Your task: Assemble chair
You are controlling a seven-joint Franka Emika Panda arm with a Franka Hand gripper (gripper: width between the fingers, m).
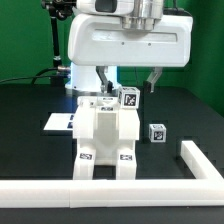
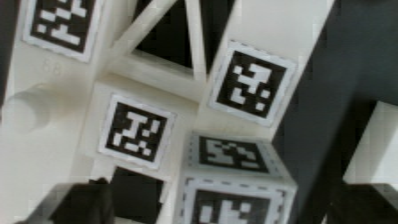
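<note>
The chair (image 1: 106,132) stands mid-table, a white blocky build with black-and-white tags on its front feet. A tagged cube-ended piece (image 1: 128,97) sits on its top. My gripper (image 1: 128,83) hangs right above it, fingers spread to either side of that piece. In the wrist view the chair's tagged panels (image 2: 139,128) fill the frame. The tagged cube end (image 2: 237,195) lies between my dark fingertips (image 2: 80,205), with a gap showing on one side. The gripper (image 2: 205,207) looks open. A loose tagged cube lies on the table at the chair's right in the exterior view.
The long white L-shaped border rail (image 1: 150,190) runs along the front and up the exterior view's right. The marker board (image 1: 57,122) lies flat behind the chair at the exterior view's left. Green backdrop and cables are at the rear.
</note>
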